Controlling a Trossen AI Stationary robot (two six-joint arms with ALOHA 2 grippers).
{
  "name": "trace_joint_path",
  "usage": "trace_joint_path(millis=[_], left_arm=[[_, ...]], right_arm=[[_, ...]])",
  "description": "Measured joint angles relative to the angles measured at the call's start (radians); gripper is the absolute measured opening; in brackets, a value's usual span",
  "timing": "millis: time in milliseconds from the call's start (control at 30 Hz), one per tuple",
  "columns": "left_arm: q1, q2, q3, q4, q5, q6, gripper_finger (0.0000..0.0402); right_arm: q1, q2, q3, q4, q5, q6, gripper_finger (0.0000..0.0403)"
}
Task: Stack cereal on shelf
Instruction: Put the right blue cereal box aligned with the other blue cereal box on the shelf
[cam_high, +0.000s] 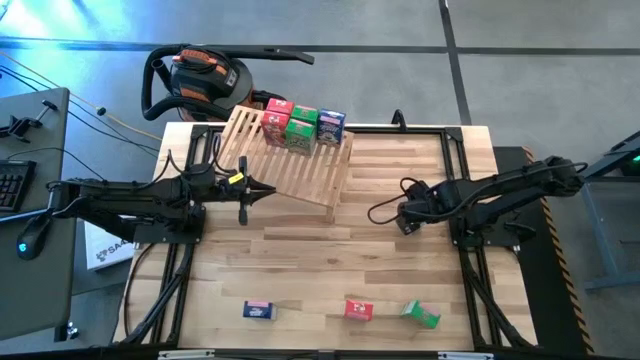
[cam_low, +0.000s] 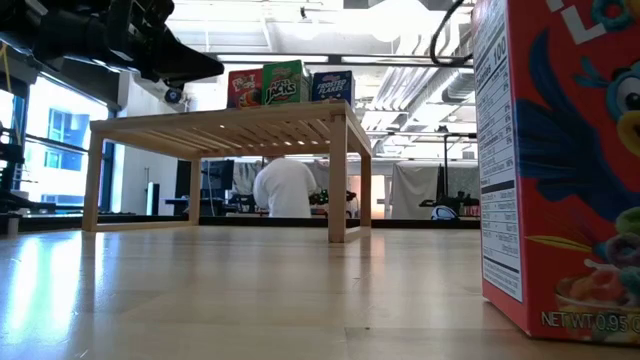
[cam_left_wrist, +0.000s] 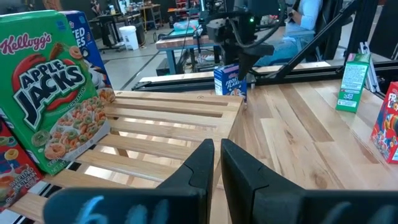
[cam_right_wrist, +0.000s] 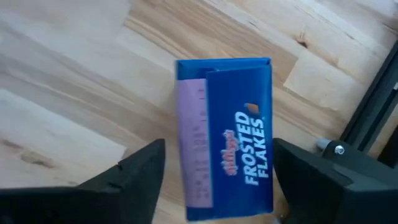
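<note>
Shelf: the shelf stands at the far edge of the worktop, left of the middle, turned slightly askew to that edge; its slats run from its far side to its near side.
On the shelf: a red box, a green box and a blue-and-white box stand upright in a row along its far side, touching or nearly so.
Near edge of worktop: three more boxes well apart in a row, a blue-and-white one and a red one standing with wide sides along the edge, and a green one turned at an angle.
Right tool: the right tool sits low over the worktop right of the middle, fingers spread wide on either side of a Frosted Flakes box and not touching it.
Box under right tool: its narrow face is up, its long axis running between the fingers away from the wrist; whether it stands or lies is hard to judge from above.
Left tool: the left tool is clenched on nothing, at about the middle of the shelf's near edge.
Only in the wrist views: the Frosted Flakes box stands upright on the worktop beyond the shelf under the right arm; the high view hides it.
In low view: a large red box very close to the camera, and a person bent over behind the shelf.
</note>
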Motion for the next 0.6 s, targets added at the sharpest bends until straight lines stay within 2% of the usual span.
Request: trace_joint_path(millis=[167, 300, 433, 600], left_arm=[[0.000, 0.000, 0.000, -0.002, 0.000, -0.008, 0.0021], [0.000, 0.000, 0.000, -0.002, 0.000, -0.008, 0.0021], [0.000, 0.000, 0.000, -0.002, 0.000, -0.008, 0.0021], [0.000, 0.000, 0.000, 0.006, 0.000, -0.008, 0.0021]], right_arm=[[0.000, 0.000, -0.049, 0.074, -0.008, 0.006, 0.0207], [-0.001, 0.000, -0.036, 0.119, -0.004, -0.010, 0.0169], [-0.003, 0.000, 0.044, 0.123, -0.003, -0.052, 0.0153], [-0.037, 0.005, 0.218, 0.134, 0.004, -0.161, 0.0150]])
